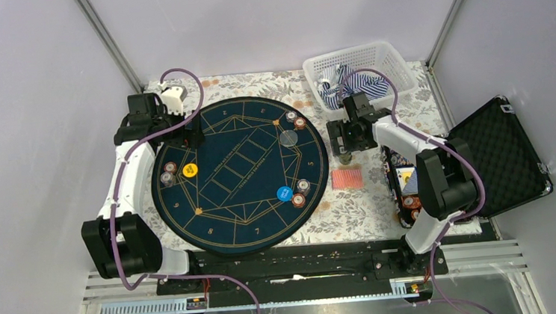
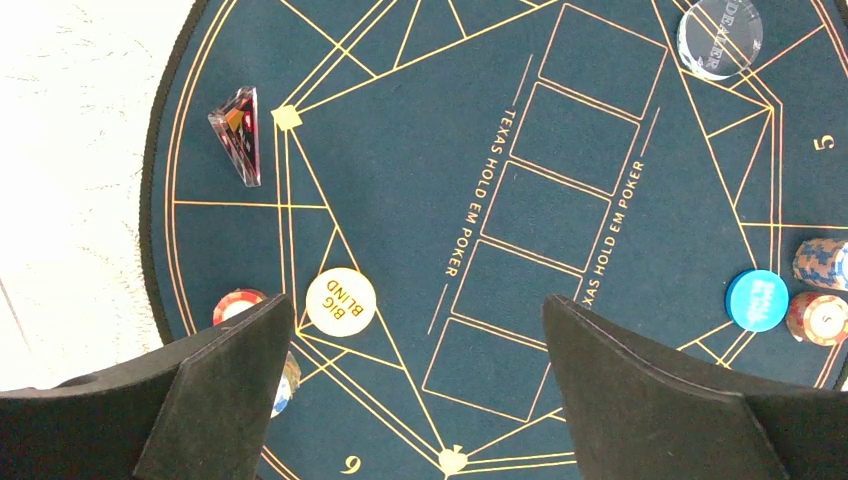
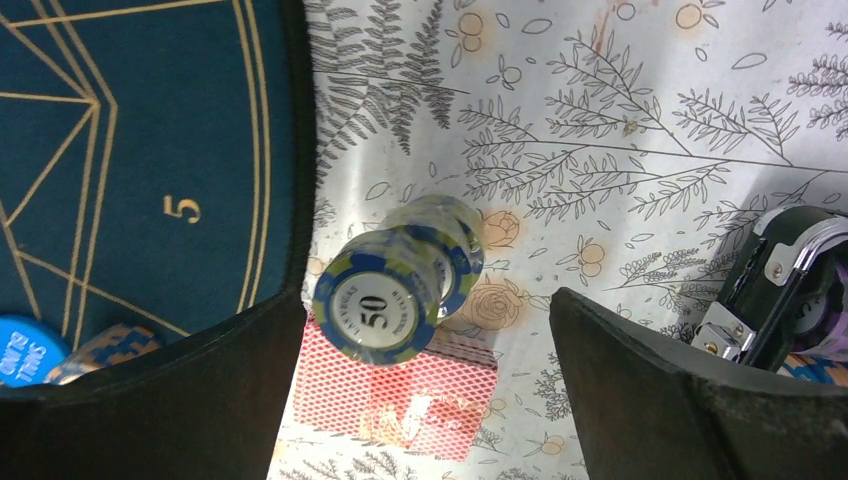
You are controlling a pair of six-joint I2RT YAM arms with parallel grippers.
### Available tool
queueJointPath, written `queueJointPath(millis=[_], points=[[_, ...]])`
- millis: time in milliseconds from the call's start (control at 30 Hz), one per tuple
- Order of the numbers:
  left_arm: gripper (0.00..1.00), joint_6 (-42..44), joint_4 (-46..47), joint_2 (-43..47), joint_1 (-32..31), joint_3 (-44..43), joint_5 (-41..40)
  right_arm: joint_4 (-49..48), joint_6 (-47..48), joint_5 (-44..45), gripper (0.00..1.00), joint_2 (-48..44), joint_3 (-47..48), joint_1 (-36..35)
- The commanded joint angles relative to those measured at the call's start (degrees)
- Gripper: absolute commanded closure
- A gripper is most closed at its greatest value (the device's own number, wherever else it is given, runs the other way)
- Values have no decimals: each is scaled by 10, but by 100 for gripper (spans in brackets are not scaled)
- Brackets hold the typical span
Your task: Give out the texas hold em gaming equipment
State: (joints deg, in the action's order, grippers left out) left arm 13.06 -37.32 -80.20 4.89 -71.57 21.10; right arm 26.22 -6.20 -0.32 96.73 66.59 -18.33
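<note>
Right jaws astride chip stack (image 3: 385, 300)

We see only part of a red-edged chip (image 2: 236, 303) behind a finger (image 2: 205, 400) of the left pincer (image 2: 417, 302); the frame's edge cuts the blue disc (image 3: 24, 352), and a chip stack (image 3: 385, 300) hides part of the card deck (image 3: 440, 395).

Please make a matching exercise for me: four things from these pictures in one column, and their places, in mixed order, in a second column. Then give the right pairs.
Things:
1. Big Blind disc
2. blue disc
3. chip stack marked 50
4. striped cloth

Places:
A. in the white basket
B. on the flowered tablecloth, next to the red-backed cards
C. on the mat, left half in the top view
D. on the mat, right half in the top view

Pairs: 1-C, 2-D, 3-B, 4-A
</note>
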Motion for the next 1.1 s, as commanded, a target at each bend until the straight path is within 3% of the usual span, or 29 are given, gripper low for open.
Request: queueJointPath(millis=[0,1067], points=[[1,-7,23,21,-2,5,15,-35,-30,30,2,12,-15,-4],[1,-5,27,21,-2,6,8,-63,-53,9,32,65,-32,-3]])
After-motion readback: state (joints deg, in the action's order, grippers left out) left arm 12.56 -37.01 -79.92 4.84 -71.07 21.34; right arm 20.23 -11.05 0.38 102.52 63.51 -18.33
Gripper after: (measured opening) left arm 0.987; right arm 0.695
